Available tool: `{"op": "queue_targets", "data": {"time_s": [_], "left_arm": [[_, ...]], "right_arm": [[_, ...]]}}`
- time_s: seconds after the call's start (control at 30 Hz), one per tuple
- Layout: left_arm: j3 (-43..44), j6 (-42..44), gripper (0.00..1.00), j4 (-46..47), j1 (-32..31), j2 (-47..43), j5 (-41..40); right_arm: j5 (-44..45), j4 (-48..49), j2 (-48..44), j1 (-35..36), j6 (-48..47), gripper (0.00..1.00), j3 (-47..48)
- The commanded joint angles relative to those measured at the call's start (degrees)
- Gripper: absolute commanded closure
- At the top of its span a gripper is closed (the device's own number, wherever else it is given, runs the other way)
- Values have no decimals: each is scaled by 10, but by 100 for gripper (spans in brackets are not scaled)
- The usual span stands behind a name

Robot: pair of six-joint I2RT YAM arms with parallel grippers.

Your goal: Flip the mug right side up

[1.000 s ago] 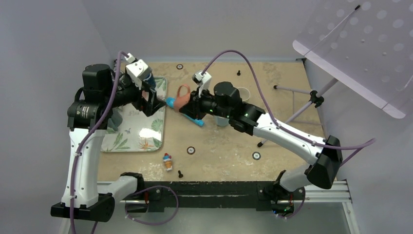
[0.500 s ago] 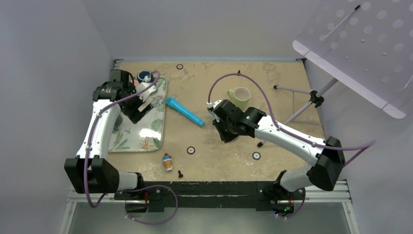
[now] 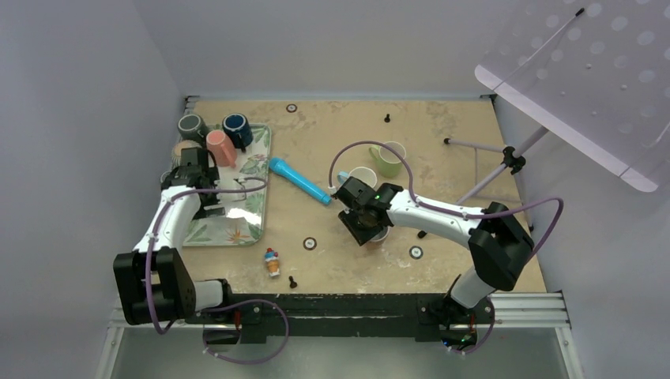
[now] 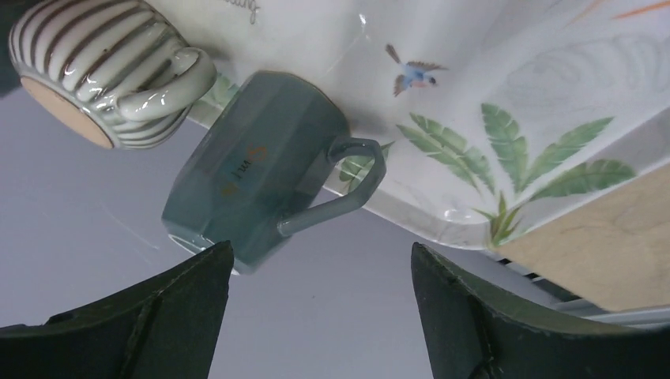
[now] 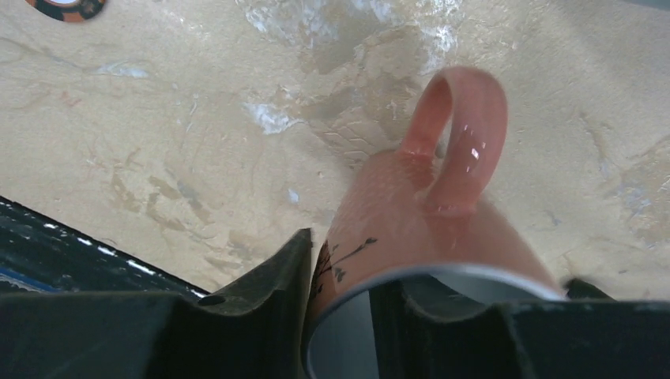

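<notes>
Right wrist: right tool (image 5: 344,312) straddles rim of pink mug (image 5: 411,213).

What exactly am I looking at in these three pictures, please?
Two robot arms are bolted to a table. The wide picture comes from a fixed camera above; the other two from cameras on the wrists. The right pincer straddles the wall of a pink mug, one finger outside, one inside. The left pincer stands open, facing a grey-green mug and a striped mug by a leaf-patterned tray. A dark blue mug and two others stand at its far end. A green mug, a cream mug, a blue cylinder and a small toy sit on the table.
</notes>
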Motion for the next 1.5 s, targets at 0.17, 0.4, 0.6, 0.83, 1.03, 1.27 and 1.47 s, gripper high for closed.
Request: {"op": "queue_targets", "data": {"time_s": [0.17,0.4,0.6,0.83,1.03,1.27,1.47], "left_arm": [[-85,317,13,94,62,-33,-7],[-96,391,13,178,119,4,13],[-147,429,20,277,122,17,70],[-194,471,29,384,117,28,98],[-183,426,27,203,77,-63,151],[-34,283,13,102,71,-7,145],[18,269,11,138,73,88,59]], "right_arm": [[15,16,-29,0,-12,38,15],[8,10,-36,0,-17,32,32],[11,-1,-33,0,-22,32,47],[-12,1,-39,0,-23,32,56],[-11,-6,-22,0,-35,32,70],[-9,-20,-8,0,-46,31,91],[-9,-32,-5,0,-43,31,102]]}}
